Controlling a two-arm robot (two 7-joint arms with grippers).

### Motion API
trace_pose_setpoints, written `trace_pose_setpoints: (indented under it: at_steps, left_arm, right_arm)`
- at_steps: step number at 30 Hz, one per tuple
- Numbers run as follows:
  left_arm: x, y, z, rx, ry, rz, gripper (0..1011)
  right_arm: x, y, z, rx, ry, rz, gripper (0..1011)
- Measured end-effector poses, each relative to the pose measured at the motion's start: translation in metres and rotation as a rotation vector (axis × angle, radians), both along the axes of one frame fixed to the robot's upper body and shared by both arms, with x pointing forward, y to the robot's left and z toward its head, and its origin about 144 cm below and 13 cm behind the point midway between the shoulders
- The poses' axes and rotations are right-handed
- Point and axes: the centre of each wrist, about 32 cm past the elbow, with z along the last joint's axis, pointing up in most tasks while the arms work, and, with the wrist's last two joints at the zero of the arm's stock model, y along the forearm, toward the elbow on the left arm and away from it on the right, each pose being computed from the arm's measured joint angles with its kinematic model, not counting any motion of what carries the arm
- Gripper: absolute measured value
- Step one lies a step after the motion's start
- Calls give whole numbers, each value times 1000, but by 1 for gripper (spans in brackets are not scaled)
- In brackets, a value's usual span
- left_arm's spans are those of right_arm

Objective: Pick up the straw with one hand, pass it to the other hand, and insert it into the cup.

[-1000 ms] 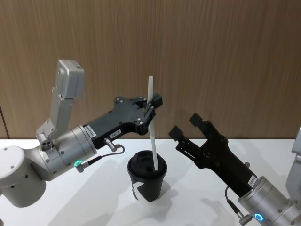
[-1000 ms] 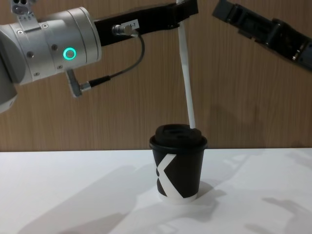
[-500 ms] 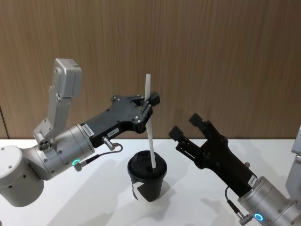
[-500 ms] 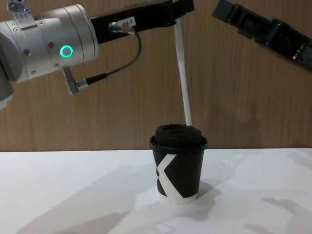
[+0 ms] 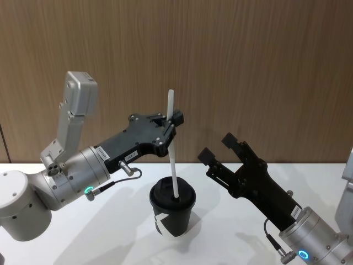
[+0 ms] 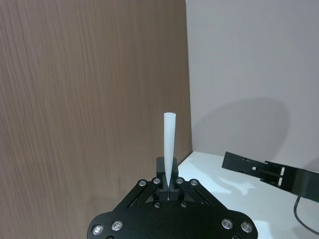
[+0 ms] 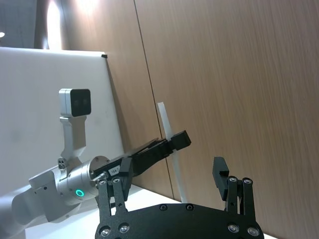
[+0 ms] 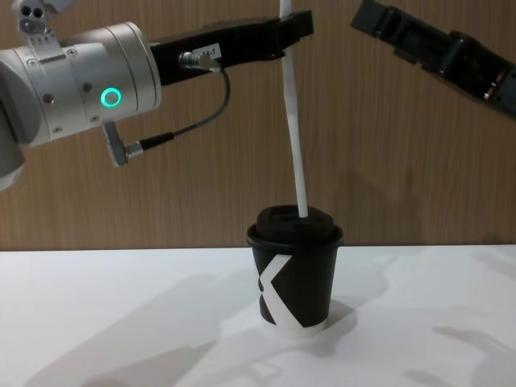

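The left tool [image 5: 171,122] pinches the straw [image 5: 172,160] near its upper end, directly above the cup [image 5: 173,213]. The straw leans slightly, its lower tip resting on the domed lid of the cup; whether it has found the hole I cannot tell. The step in hand looks like the insertion: I would bring the straw closer to upright over the lid's opening, then press straight down slowly, since a thin straw will bow if it catches on the lid. The right tool [image 5: 222,149] hangs beside the cup, spread and holding nothing. The counter [image 8: 121,322] around the cup lies bare, and the wooden wall [image 5: 248,66] stands behind it.
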Motion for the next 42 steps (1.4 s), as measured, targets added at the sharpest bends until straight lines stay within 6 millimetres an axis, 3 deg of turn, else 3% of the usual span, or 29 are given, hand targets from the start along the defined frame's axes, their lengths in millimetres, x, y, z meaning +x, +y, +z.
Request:
trace_pose_setpoints:
  at_steps: [22,42]
  left_arm:
    - [16,-2,-7,11,20,-18,6]
    - [16,-2,-7,44,38,-44,6]
  right_arm:
    - [0,0,0,0,0,0,1001]
    - [0,0,0,0,0,0,1001]
